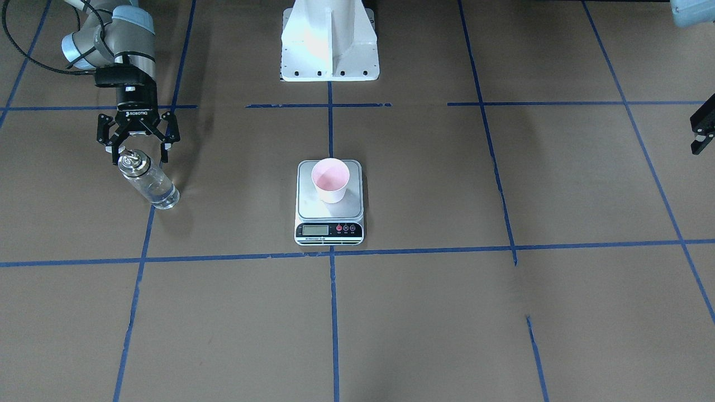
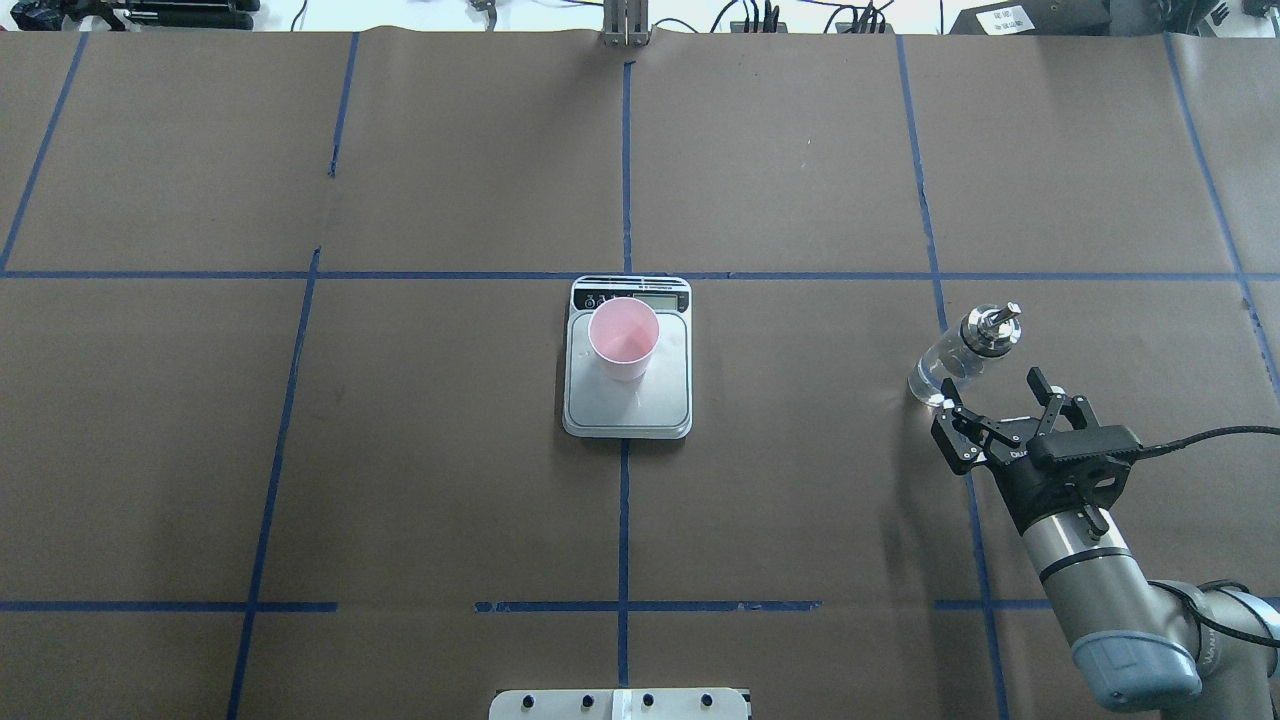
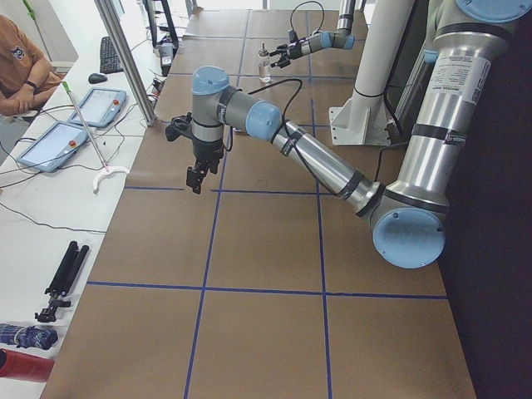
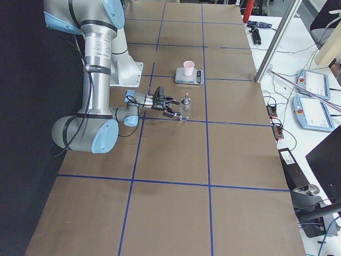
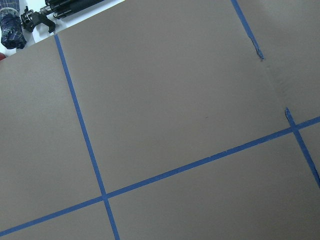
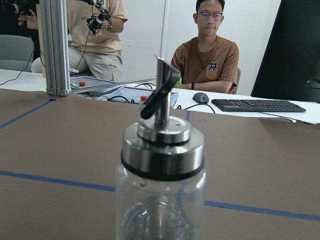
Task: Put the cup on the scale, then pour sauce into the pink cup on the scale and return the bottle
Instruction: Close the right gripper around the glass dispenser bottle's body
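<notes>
Work surface: a table covered in brown paper (image 1: 424, 312), divided into squares by blue tape.

**Front-facing view.** The scale (image 1: 313, 205) sits at the centre, and the cup (image 1: 330, 180) stands upright on its steel plate. The bottle (image 1: 147, 180) stands on the paper at 9 o'clock from the scale, well apart from it. The right gripper (image 1: 139, 158) hangs at the bottle's 12 o'clock. Its fingers are spread wide and the metal spout shows between them. At the frame's 3 o'clock edge only a black fragment of the left gripper (image 1: 701, 131) is visible, so the finger spacing cannot be determined.

**Overhead view.** The bottle (image 2: 958, 352) lies at 3 o'clock from the scale (image 2: 640, 412). The right gripper (image 2: 992, 394) is spread open and holds nothing. The bottle stands just beyond its fingertips, at about 11 o'clock from them. The cup (image 2: 623, 338) occupies the plate's 12 o'clock half, beside the display strip.

**Left side view.** The near arm's left gripper (image 3: 196, 184) points down over bare paper, well apart from all task items. This view does not show whether it is open or shut.

**Right side view.** The bottle (image 4: 185, 106) stands upright, with the right gripper (image 4: 173, 109) level with it and pointing at it.

**Left wrist view.** Only paper, tape lines (image 5: 80, 125) and a few objects beyond the table's edge are visible.

**Right wrist view.** The bottle (image 6: 160, 195) fills the centre — collar and spout facing the lens. No finger shows in the frame.
</notes>
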Motion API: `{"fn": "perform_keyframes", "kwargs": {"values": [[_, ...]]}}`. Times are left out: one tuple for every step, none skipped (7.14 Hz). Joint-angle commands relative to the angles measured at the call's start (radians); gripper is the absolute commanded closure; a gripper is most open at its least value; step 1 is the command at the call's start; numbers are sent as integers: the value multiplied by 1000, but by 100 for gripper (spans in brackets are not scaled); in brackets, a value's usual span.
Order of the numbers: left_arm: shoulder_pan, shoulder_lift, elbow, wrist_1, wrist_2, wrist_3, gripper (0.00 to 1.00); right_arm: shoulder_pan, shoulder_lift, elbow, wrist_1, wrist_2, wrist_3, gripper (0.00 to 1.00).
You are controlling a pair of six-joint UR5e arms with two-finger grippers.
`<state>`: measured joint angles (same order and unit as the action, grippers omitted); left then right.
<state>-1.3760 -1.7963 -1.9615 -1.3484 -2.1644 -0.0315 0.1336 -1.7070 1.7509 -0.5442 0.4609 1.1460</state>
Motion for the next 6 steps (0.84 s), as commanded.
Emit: {"fn": "perform_keyframes", "kwargs": {"values": [[0,8,-4,0,0,1,0,24,64,-51,1,7,-17,0],[0,15,-7,-2,2,1,0,37,72,-62,3,24,-18,0],[0,15,-8,-2,0,1,0,50,72,-71,3,28,-17,0],[0,15,-10,-2,2,1,0,58,72,-77,3,30,-15,0],[0,17,-11,-2,2,1,0,72,73,-79,3,48,-17,0],[0,17,-11,-2,3,1,0,87,75,-77,4,70,-17,0]]}}
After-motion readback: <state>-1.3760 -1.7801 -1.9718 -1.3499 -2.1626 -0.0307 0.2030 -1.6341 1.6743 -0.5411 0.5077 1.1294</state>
